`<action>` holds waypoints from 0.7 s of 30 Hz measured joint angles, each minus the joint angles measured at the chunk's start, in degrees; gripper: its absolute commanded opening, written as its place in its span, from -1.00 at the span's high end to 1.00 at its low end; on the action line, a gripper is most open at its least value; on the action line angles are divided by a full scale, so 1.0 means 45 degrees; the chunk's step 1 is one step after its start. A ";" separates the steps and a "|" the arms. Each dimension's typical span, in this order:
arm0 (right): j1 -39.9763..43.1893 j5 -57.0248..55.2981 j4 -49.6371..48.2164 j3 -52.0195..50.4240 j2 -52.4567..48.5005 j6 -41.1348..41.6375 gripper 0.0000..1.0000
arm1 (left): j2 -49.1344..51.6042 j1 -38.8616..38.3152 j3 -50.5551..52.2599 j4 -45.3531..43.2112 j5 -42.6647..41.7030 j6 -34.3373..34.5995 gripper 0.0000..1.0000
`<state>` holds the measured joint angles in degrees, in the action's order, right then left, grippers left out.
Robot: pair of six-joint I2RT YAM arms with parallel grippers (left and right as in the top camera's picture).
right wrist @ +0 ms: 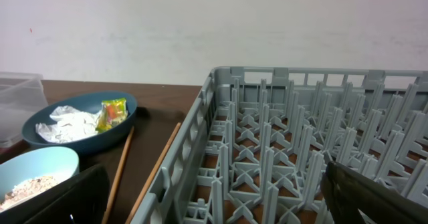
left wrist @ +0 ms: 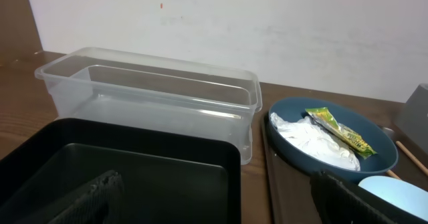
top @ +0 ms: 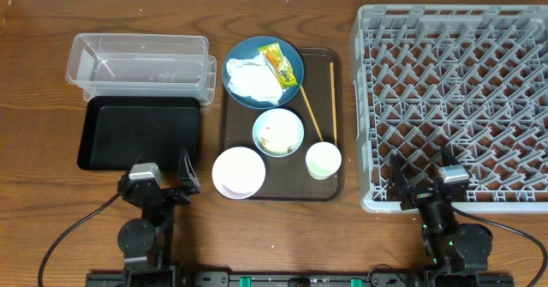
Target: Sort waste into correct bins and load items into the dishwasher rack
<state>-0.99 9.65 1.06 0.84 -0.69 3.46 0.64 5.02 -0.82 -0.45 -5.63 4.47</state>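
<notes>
A dark blue plate on the brown tray holds crumpled white tissue and a yellow-green and orange wrapper. A light blue bowl holds rice scraps. A white bowl, a white cup and chopsticks lie on the same tray. The clear tub and black tray sit left. The grey rack sits right. My left gripper is open and empty at the black tray's near edge. My right gripper is open and empty at the rack's near edge.
The wooden table runs to the white wall at the back. The brown tray lies between the two bins and the rack. Cables run from both wrists outward and back toward the near table edge.
</notes>
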 measured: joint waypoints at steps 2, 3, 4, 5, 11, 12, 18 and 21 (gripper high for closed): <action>0.0000 0.0005 0.0000 0.0000 0.0000 -0.0010 -0.99 | 0.0000 0.0000 0.0000 0.0000 0.0000 0.0000 -0.83; 0.0000 0.0019 -0.0005 0.0000 0.0000 -0.0049 -0.98 | 0.0010 0.0000 0.0000 0.0000 -0.0005 0.0000 -0.83; 0.0000 0.0053 -0.0005 0.0000 0.0000 -0.0102 -0.98 | 0.0049 0.0000 -0.0005 0.0005 0.0000 0.0000 -0.84; 0.0000 0.0112 -0.0005 0.0000 0.0000 -0.0194 -0.98 | 0.0170 0.0000 -0.0024 0.0034 -0.0010 0.0000 -0.84; 0.0000 0.0277 0.0107 0.0515 -0.0277 -0.0505 -0.98 | 0.2220 0.0000 -0.1564 0.0520 -0.0534 -0.0321 -0.84; 0.0000 0.0311 0.0112 0.0724 -0.0427 -0.0568 -0.99 | 0.2662 0.0000 -0.2001 0.0602 -0.0597 -0.0393 -0.84; 0.0000 0.0845 0.0733 0.3099 -0.2647 -0.1277 -0.98 | 0.6334 -0.0063 -0.5994 0.2259 -0.1078 -0.0874 -0.83; 0.0000 0.1088 0.1268 0.4459 -0.4216 -0.1540 -0.99 | 0.8403 -0.0345 -0.8325 0.3580 -0.1161 -0.1224 -0.83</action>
<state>-0.99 14.55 6.76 20.91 -19.66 -3.46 38.46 3.46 -38.28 15.66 -10.85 -1.04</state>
